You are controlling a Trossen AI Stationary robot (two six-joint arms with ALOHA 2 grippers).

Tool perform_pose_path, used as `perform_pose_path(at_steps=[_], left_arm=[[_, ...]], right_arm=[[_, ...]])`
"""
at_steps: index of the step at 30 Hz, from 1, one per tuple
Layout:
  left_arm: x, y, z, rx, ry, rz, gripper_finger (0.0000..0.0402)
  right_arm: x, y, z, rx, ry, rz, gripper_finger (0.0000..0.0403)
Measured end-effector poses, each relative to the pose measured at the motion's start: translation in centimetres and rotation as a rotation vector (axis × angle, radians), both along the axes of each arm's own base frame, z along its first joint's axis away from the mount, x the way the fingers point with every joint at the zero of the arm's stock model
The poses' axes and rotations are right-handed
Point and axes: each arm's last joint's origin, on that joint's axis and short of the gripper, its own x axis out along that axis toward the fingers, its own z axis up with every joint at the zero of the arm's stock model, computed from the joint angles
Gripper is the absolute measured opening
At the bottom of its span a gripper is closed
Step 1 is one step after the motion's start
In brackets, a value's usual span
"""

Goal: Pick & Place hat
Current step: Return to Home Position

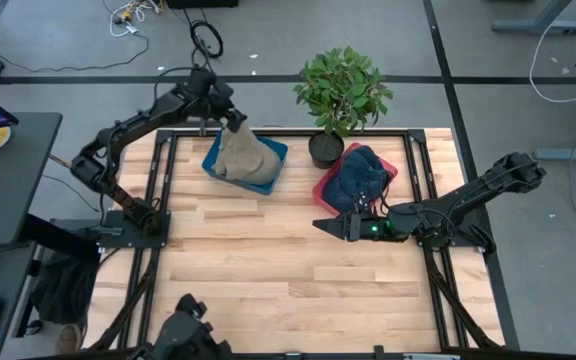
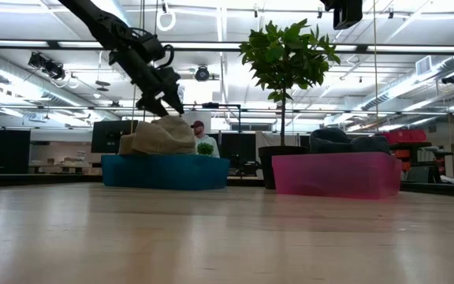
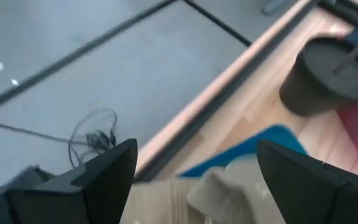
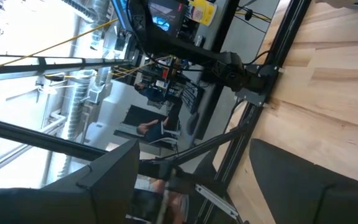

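Note:
A beige hat (image 1: 240, 155) lies heaped in a blue tray (image 1: 273, 165) at the table's far left, rising above the tray's rim (image 2: 164, 170). My left gripper (image 1: 233, 118) hangs open just over the hat's top (image 2: 162, 126), slanting down from the far side, its fingers (image 3: 110, 168) spread either side of the beige cloth (image 3: 229, 193). A dark blue hat (image 1: 358, 175) sits in a pink tray (image 1: 326, 188) at the far right. My right gripper (image 1: 326, 225) hovers open near that pink tray, pointing level toward the table's left, with nothing between its fingers (image 4: 104, 180).
A potted plant (image 1: 340, 95) in a dark pot (image 1: 325, 148) stands between the two trays at the far edge. Black frame rails (image 1: 163, 190) run along the table's sides. Bare wood (image 1: 268, 270) fills the near half of the table.

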Motion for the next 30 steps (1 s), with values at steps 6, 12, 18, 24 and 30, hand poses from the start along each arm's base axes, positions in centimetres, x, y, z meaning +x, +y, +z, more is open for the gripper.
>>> perform_pose_path(at_steps=[6, 12, 18, 24, 30], left_arm=[[-0.5, -1.0, 4.1, 0.034, -0.043, 0.021, 0.0327], [-1.0, -5.2, 6.7, -0.004, -0.032, -0.027, 0.0307], [-0.6, -10.1, 8.1, -0.016, -0.082, -0.117, 0.0270], [0.6, -15.8, 8.4, -0.087, -0.164, -0.257, 0.0216], [2.4, -21.4, 7.7, -0.167, -0.227, -0.421, 0.0153]], right_arm=[[0.0, 0.0, 0.0, -0.002, 0.000, 0.000, 0.0306], [0.0, 0.0, 0.0, -0.044, 0.004, 0.000, 0.0306], [0.0, -0.1, 0.0, -0.116, 0.011, -0.017, 0.0287], [0.0, -0.2, 0.0, -0.174, 0.017, -0.029, 0.0220], [0.0, -0.1, 0.0, -0.211, 0.018, 0.000, 0.0121]])
